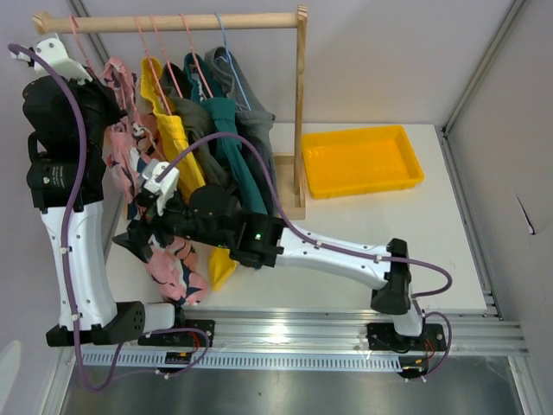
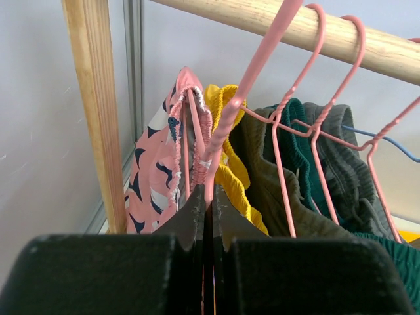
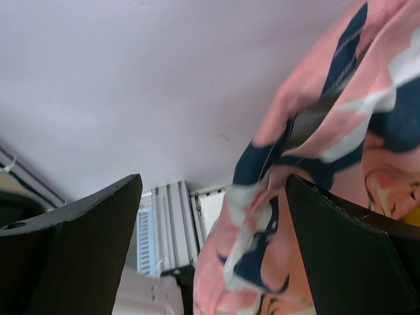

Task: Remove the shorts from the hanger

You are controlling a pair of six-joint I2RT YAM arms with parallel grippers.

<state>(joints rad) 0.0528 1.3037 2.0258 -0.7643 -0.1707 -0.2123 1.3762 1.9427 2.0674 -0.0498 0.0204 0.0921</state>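
Observation:
Several shorts hang from hangers on a wooden rod (image 1: 173,21): pink patterned shorts (image 1: 123,151) at the left, then yellow (image 1: 173,138), olive (image 1: 194,117), teal (image 1: 232,143) and grey (image 1: 251,108). My left gripper (image 2: 210,195) is shut on the wire neck of the pink hanger (image 2: 252,72), just above the pink shorts' waistband (image 2: 190,125), which is looped on that hanger. In the top view the left gripper (image 1: 98,79) is high at the rack's left end. My right gripper (image 3: 213,190) is open wide; the pink shorts' cloth (image 3: 315,151) hangs between its fingers, against the right one. From above it (image 1: 143,232) sits low beside that cloth.
A yellow tray (image 1: 406,169) lies on the table right of the rack. The rack's wooden post (image 1: 301,112) stands between tray and clothes. Another post (image 2: 98,111) and a grey wall are close on the left. An aluminium rail (image 1: 302,333) runs along the near edge.

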